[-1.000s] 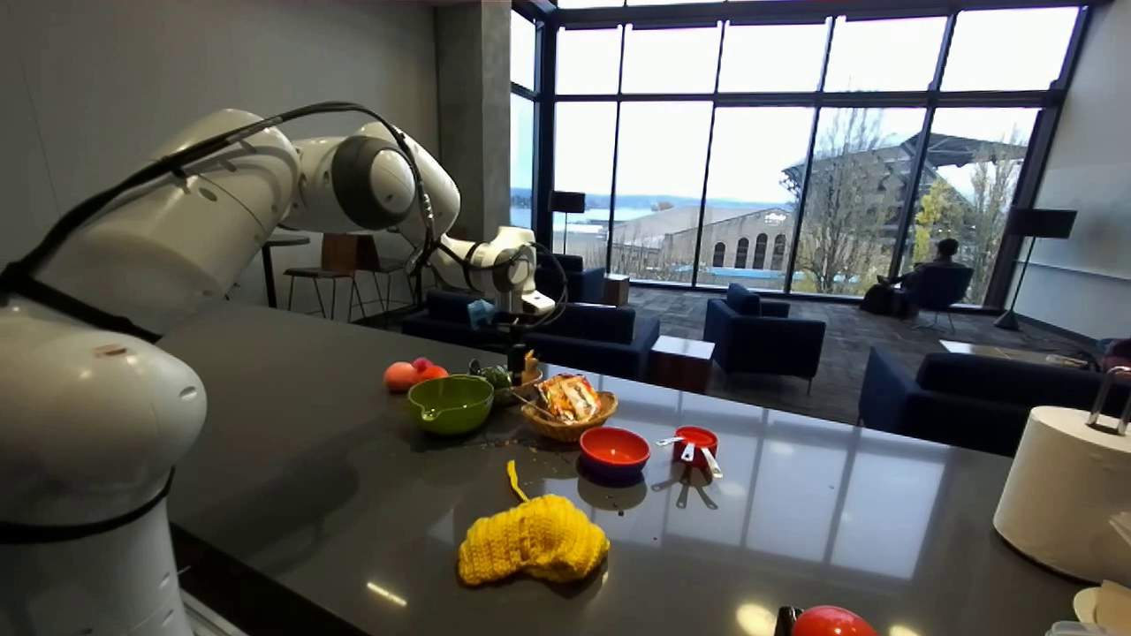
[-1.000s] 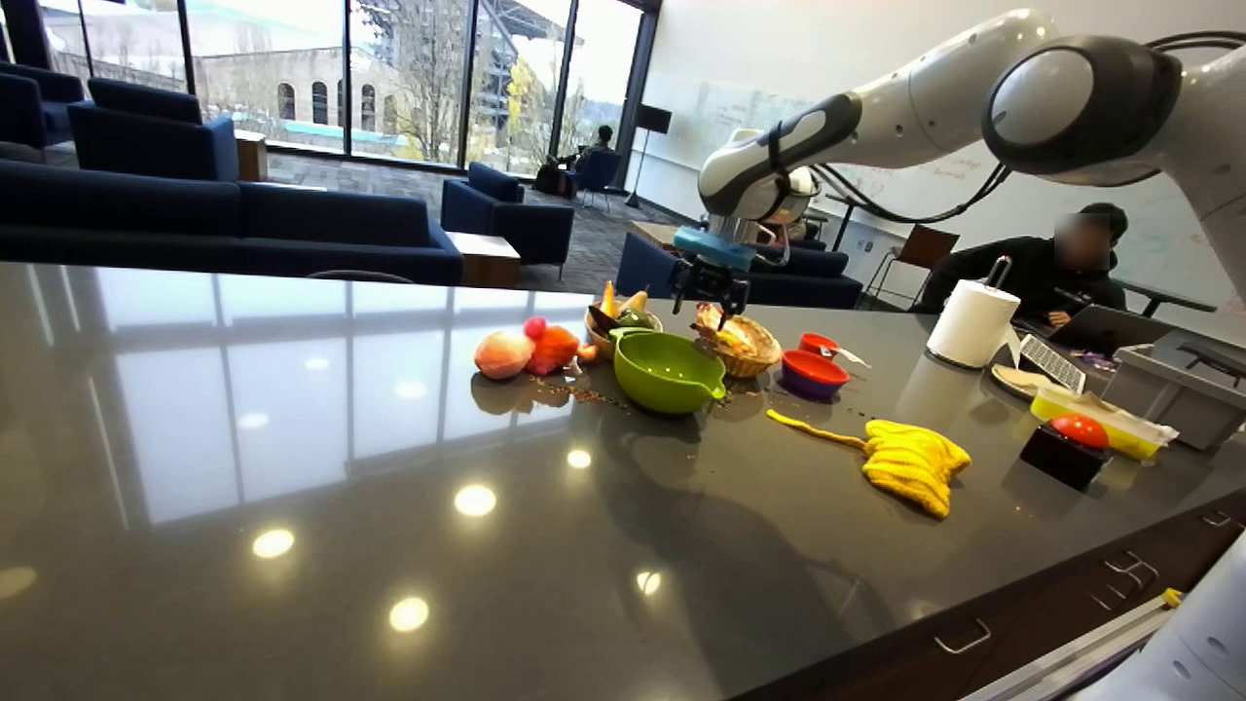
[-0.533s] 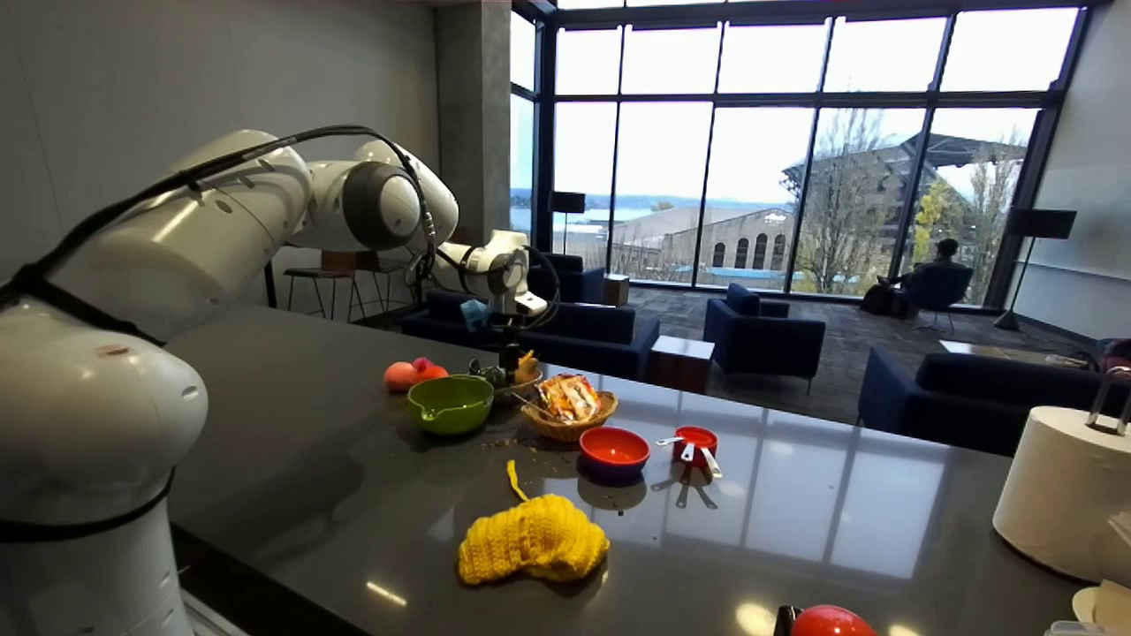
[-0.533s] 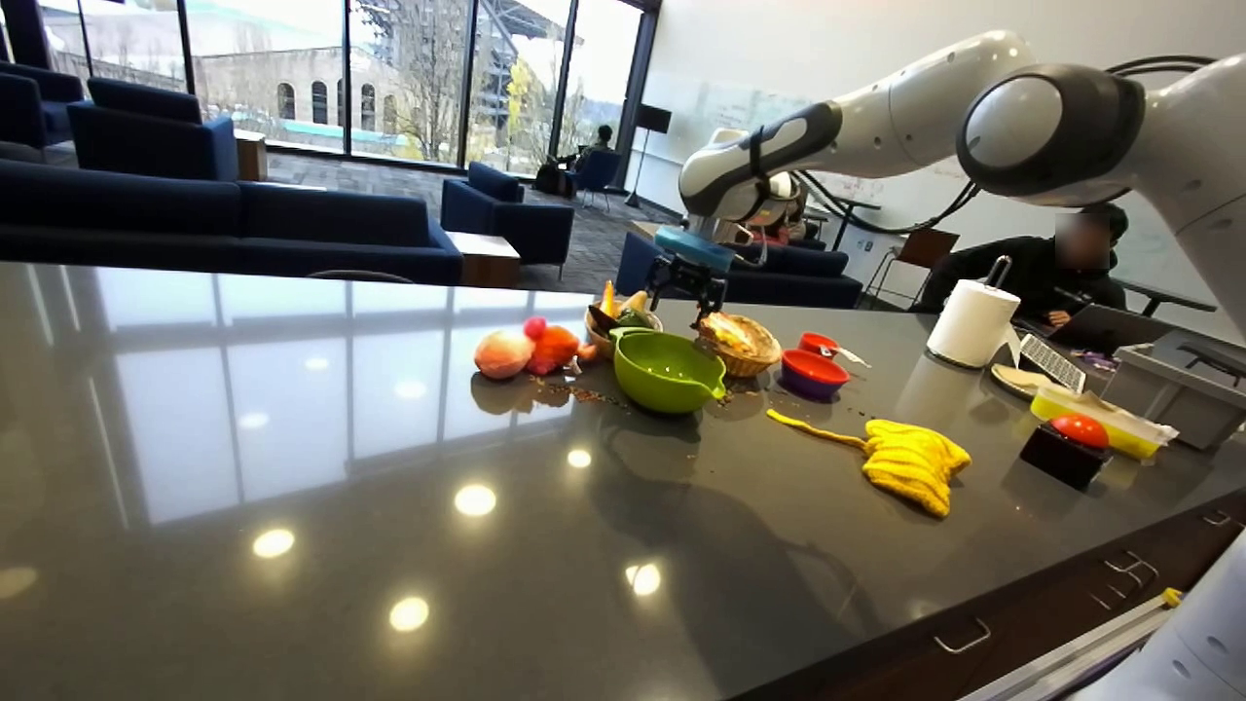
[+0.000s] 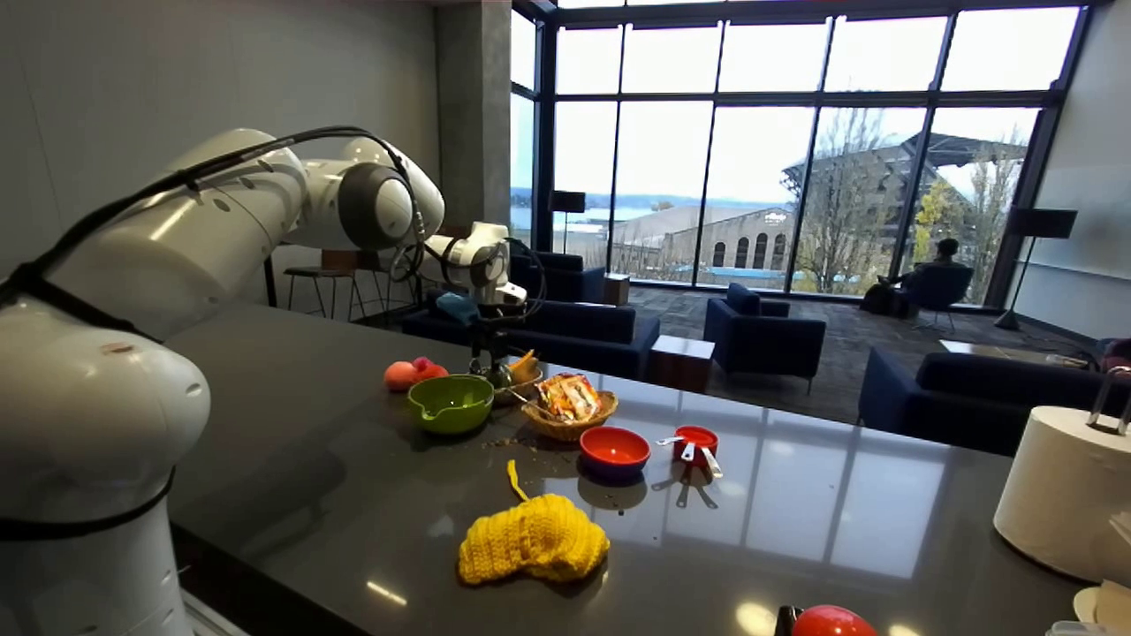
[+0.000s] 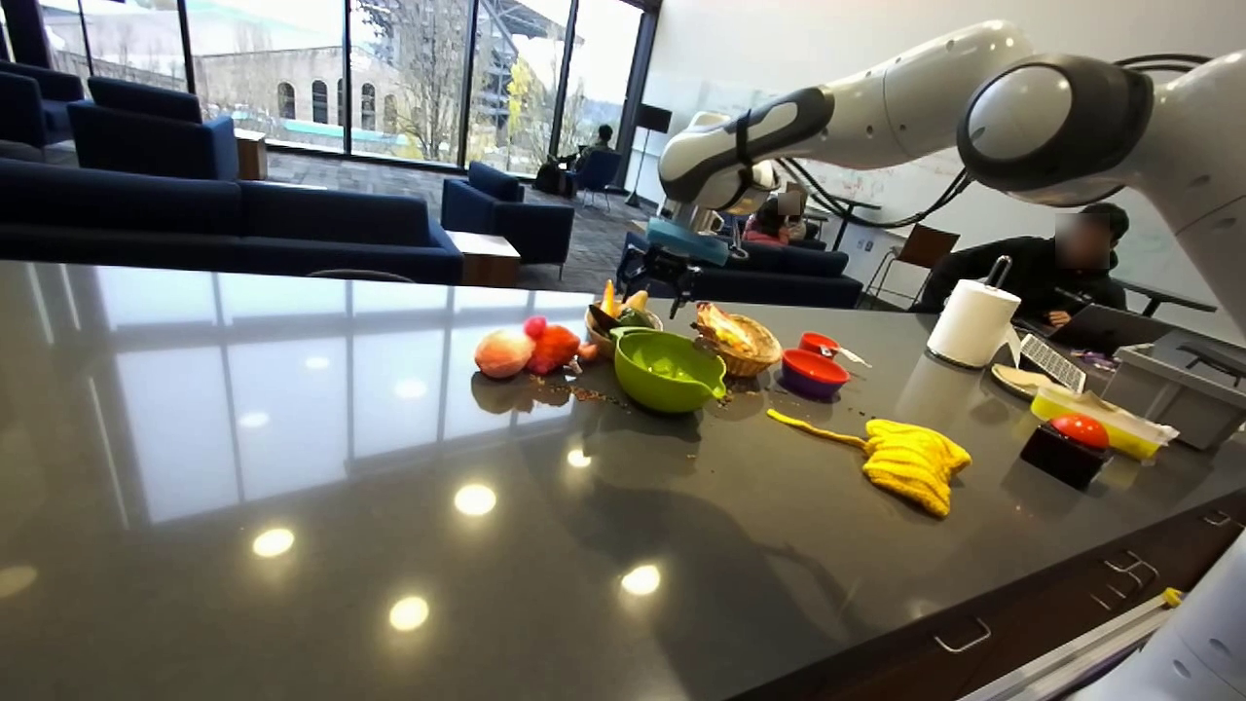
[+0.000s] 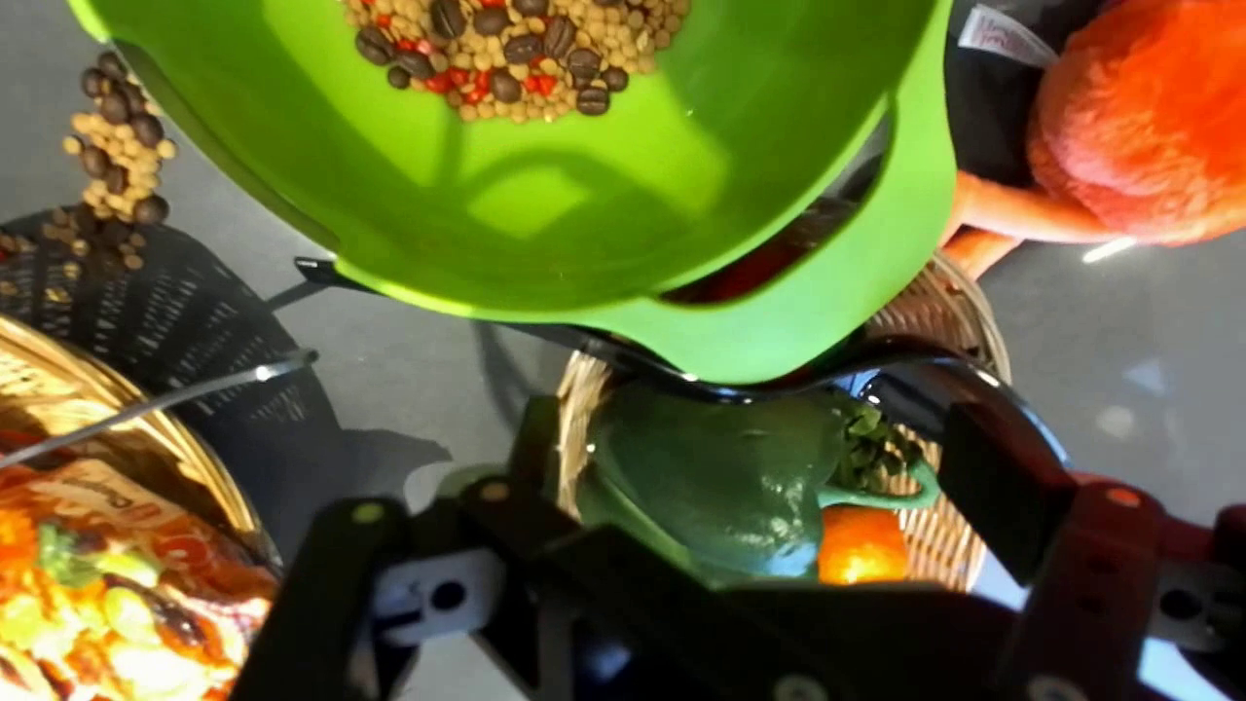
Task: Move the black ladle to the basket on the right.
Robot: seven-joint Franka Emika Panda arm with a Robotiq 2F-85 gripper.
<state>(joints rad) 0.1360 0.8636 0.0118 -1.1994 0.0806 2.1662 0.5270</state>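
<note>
Ladle (image 7: 925, 389) beneath the hand (image 7: 764, 453)

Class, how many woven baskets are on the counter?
2. The tan-orange basket stands between the green bowl and the red-and-purple bowl; the other basket is behind the green bowl, partly hidden by it, in both exterior views. No third shows; one could be hidden.

windows (image 5: 667, 150) overexposed | countertop (image 6: 292, 643) glaring | grey wall (image 5: 292, 62) dim | bowl (image 7: 584, 185) shadow-crossed

Brightly daylit — tall dark-framed windows (image 5: 667, 141).
Navy armchairs (image 5: 765, 349), grey carpet (image 5: 844, 333), black floor lamps (image 5: 1043, 223), wood side table (image 6: 492, 268), grey column (image 5: 459, 115) — pale wall (image 6: 759, 49).
</note>
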